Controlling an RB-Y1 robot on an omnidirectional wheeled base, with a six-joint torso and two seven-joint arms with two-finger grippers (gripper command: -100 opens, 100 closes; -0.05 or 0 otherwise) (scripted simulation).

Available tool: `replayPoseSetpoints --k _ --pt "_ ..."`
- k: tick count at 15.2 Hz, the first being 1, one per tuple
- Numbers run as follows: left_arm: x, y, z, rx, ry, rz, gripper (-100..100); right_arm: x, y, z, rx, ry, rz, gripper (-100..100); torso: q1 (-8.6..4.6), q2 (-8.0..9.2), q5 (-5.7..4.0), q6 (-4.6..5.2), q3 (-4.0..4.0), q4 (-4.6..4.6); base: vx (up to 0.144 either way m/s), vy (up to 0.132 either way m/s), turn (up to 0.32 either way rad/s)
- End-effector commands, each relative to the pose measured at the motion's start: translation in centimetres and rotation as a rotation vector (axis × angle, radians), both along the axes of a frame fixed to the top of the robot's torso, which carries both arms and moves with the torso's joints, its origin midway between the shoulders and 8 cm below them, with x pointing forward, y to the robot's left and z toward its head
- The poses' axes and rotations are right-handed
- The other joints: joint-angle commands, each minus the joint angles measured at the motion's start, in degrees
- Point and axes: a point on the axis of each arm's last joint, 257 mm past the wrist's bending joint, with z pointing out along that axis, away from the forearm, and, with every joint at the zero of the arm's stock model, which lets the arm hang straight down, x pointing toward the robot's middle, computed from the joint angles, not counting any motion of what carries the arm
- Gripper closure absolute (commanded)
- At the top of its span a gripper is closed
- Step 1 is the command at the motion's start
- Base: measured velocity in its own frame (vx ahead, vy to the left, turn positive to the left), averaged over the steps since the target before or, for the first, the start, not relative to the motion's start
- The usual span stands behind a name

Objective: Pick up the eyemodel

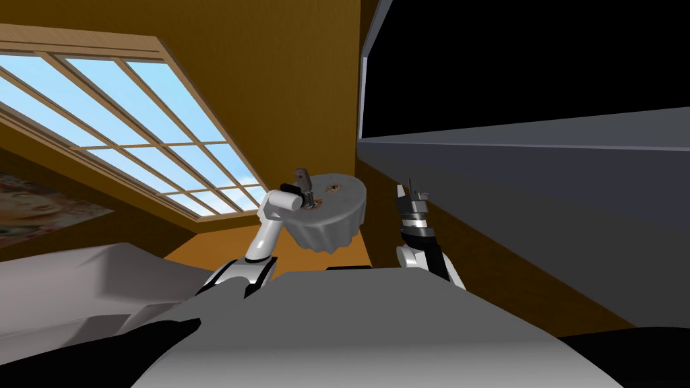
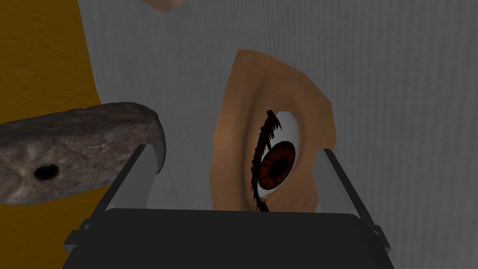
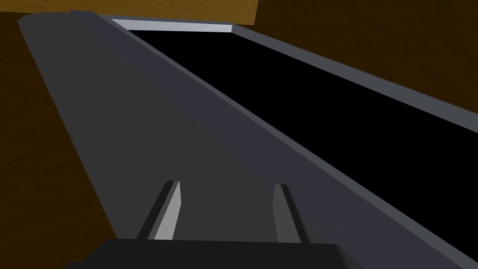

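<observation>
The eyemodel [image 2: 275, 154] is a skin-coloured patch with a brown iris and dark lashes. It lies flat on the grey cloth [image 2: 397, 116] of a small round table [image 1: 333, 225]. My left gripper [image 2: 234, 149] is open just above it, one finger on each side and neither finger touching. In the head view the left gripper [image 1: 307, 197] hangs over the table's near left part. My right gripper [image 1: 410, 192] is raised to the right of the table, and in its wrist view the right gripper [image 3: 227, 184] stands open with nothing between its fingers.
A grey-brown stone [image 2: 79, 149] with a hole lies right beside one left finger, partly over the cloth's edge. Another skin-coloured piece [image 2: 161, 3] lies farther across the cloth. A dark grey slab [image 1: 539, 195] with a black area behind it stands to the right.
</observation>
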Motion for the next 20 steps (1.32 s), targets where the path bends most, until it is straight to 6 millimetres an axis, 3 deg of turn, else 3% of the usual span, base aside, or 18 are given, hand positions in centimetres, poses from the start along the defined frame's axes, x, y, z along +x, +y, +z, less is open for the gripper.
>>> replayPoseSetpoints --k 1,14,20 --pt "-0.1 0.2 0.2 -0.003 0.031 0.015 -100 0.0 0.0 0.0 0.000 0.000 0.000 0 0.00 0.00 0.00 0.00 0.00 0.00 0.008 -0.018 -0.032" --pt "-1.6 1.2 0.4 0.003 0.169 0.073 -100 0.0 0.0 0.0 0.000 0.000 0.000 0 0.01 0.00 0.00 -0.01 0.00 0.00 0.008 -0.013 -0.019" --pt "-0.2 1.8 -1.4 0.001 0.160 0.079 -100 0.0 0.0 0.0 0.000 0.000 0.000 0 0.07 -0.01 0.02 -0.01 -0.01 -0.01 0.008 -0.002 -0.025"
